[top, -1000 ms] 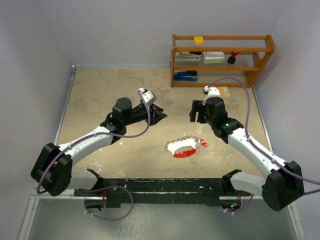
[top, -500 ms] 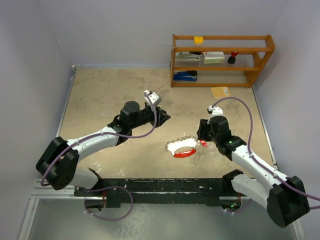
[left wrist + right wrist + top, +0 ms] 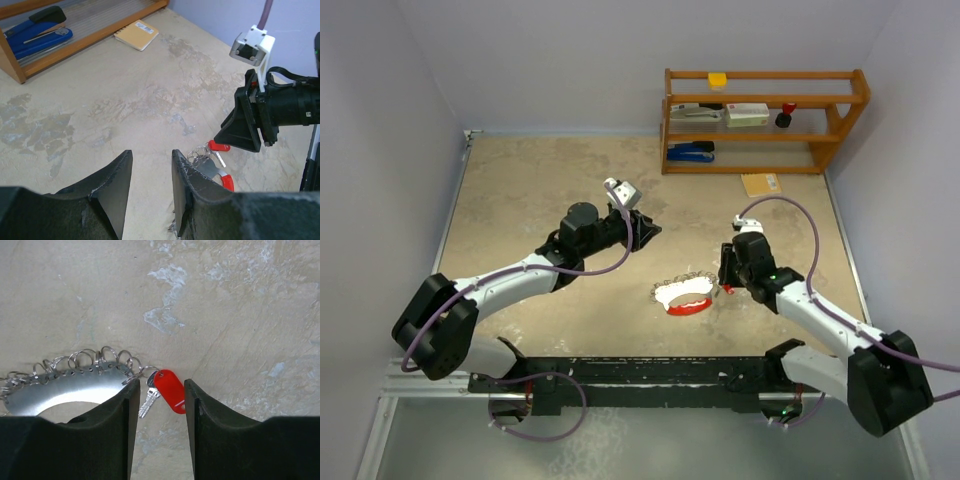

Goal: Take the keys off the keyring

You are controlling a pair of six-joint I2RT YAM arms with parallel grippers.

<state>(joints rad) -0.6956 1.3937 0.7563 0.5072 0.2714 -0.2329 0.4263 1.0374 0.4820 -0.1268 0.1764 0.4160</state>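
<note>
The keyring, a red-and-white crescent fob [image 3: 685, 296] edged with several thin silvery rings, lies flat on the table. In the right wrist view its metal plate [image 3: 65, 390] is at the left. The key [image 3: 148, 401], small and silvery with a bright red head [image 3: 170, 391], hangs on the last ring at the fob's right end [image 3: 727, 288]. My right gripper [image 3: 161, 385] is open, low over the key, one finger on each side of the red head. My left gripper [image 3: 151, 155] is open and empty, up and left of the fob [image 3: 210, 170], apart from it.
A wooden shelf [image 3: 765, 120] stands at the back right with a blue stapler [image 3: 692, 152], boxes, a yellow block and a dark red-topped knob [image 3: 786, 113]. A yellow notepad [image 3: 761, 183] lies in front of it. Walls close the left, back and right sides.
My right gripper has moved toward me and down, from above the table's middle right to straddling the key. My left arm has shifted slightly to the right.
</note>
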